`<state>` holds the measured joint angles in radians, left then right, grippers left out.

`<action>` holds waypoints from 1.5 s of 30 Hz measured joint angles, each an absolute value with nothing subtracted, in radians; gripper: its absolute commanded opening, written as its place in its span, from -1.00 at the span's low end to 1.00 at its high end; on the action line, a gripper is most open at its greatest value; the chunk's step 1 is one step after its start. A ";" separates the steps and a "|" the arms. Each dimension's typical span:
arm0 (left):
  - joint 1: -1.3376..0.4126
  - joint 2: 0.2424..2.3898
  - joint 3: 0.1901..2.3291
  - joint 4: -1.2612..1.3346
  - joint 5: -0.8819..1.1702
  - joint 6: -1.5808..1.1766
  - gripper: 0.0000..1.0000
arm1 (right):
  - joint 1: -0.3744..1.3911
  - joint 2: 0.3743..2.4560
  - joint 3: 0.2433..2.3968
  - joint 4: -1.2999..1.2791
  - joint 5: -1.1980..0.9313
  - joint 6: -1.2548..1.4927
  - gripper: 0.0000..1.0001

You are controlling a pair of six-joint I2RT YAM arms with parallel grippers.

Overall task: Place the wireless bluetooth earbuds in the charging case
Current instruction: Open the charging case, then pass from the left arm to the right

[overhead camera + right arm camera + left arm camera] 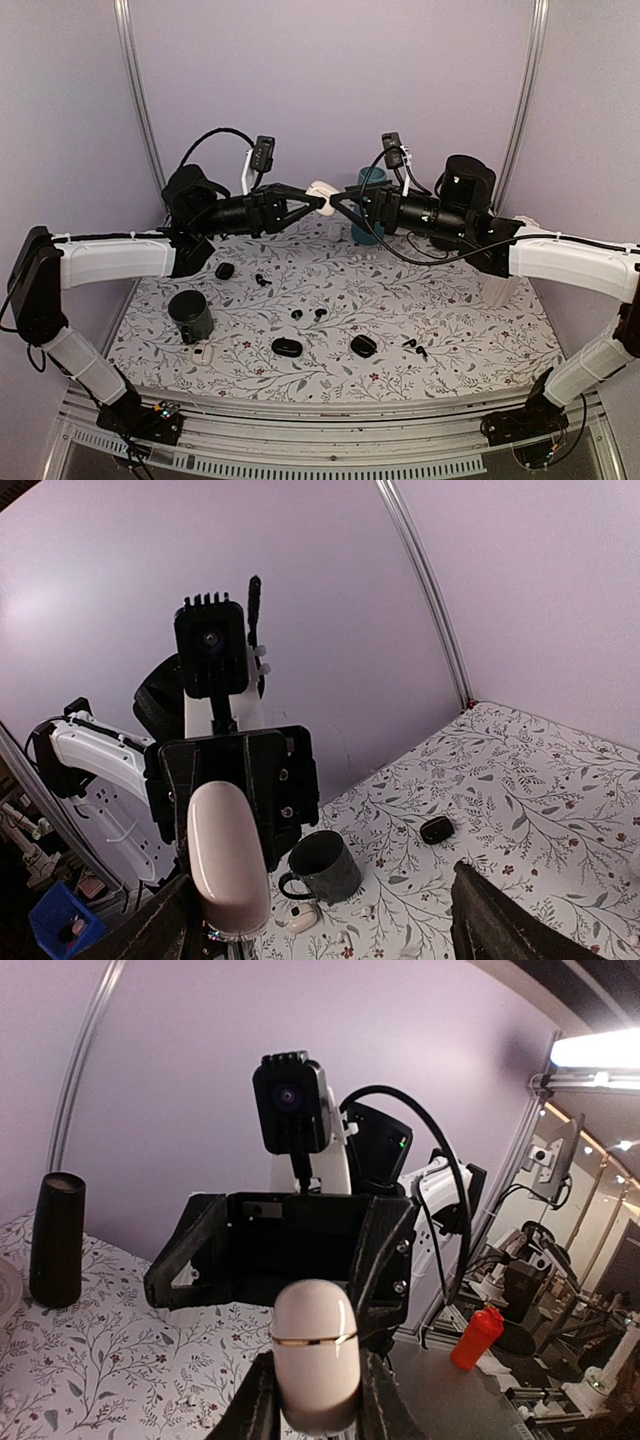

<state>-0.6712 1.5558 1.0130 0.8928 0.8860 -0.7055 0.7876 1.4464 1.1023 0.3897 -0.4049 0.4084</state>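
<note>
Left hand grips the glossy white pebble-shaped charging case aloft, long axis pointing at the right hand, wide open and empty just beside it. We note the tiny black plastic earbuds well below on the tabletop

Your path down to mid-table stays open above the floral-print table. Dark grey ceramic mug obstructs front-left, teal cup back-centre.
</note>
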 measured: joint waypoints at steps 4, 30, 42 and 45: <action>-0.671 1.555 1.013 0.867 0.886 -0.683 -1.00 | 0.781 1.446 1.102 0.374 -0.411 0.412 0.71; -0.691 1.544 1.015 0.760 0.886 -0.601 -1.00 | 0.738 1.401 1.077 0.357 -0.392 0.431 0.67; -0.691 1.544 1.015 0.765 0.886 -0.602 -1.00 | 0.733 1.401 1.076 0.366 -0.568 0.433 0.07; -0.691 1.544 1.015 0.766 0.891 -0.602 -1.00 | 0.733 1.437 1.089 0.364 -0.611 0.439 -0.08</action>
